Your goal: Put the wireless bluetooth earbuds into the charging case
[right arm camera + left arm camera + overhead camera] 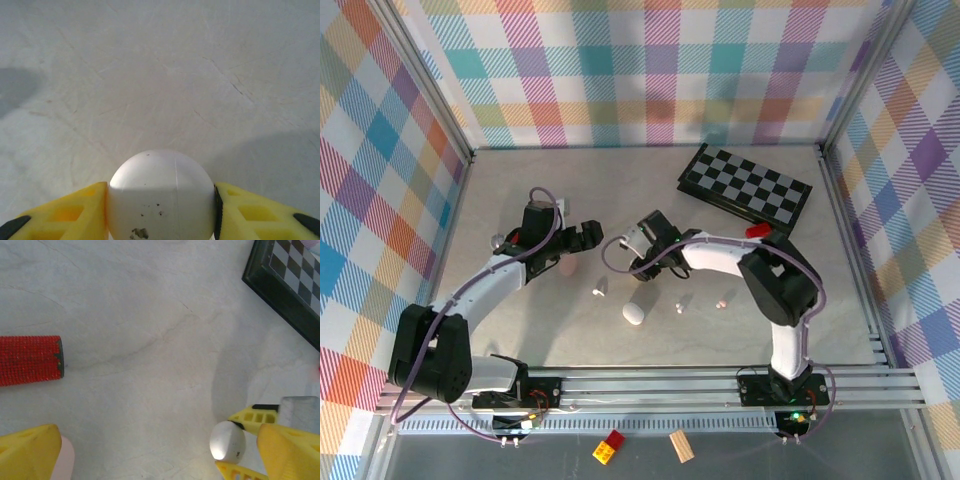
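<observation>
Top external, grey table, plaid walls

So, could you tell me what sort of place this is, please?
Probably a lab robot test cell: plaid cloth walls on a metal frame, left arm and right arm bolted to a rail, and staged props like a chessboard.

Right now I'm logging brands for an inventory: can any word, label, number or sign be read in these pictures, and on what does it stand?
No text can be read anywhere.
The white case, held in the right gripper, bears only a few dark specks and a seam, no lettering.
The chessboard shows plain dark and light squares. If its edge has letters or numbers, they are too small to tell.
</observation>
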`<action>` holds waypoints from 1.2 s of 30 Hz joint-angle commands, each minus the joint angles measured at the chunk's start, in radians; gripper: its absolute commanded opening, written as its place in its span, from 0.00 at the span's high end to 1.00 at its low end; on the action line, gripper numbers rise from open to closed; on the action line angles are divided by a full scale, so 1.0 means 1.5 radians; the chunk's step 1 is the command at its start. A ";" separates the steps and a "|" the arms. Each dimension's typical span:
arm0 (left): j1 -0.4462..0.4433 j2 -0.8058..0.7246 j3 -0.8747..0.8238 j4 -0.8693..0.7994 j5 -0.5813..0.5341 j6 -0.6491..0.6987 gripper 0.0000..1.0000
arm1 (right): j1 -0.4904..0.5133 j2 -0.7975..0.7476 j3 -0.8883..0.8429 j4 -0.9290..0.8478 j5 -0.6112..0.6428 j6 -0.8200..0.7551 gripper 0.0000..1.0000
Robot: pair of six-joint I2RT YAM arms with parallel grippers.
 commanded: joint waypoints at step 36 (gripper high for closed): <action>-0.111 0.125 0.069 0.189 0.490 -0.227 0.66 | -0.054 -0.285 -0.136 0.130 -0.194 -0.018 0.60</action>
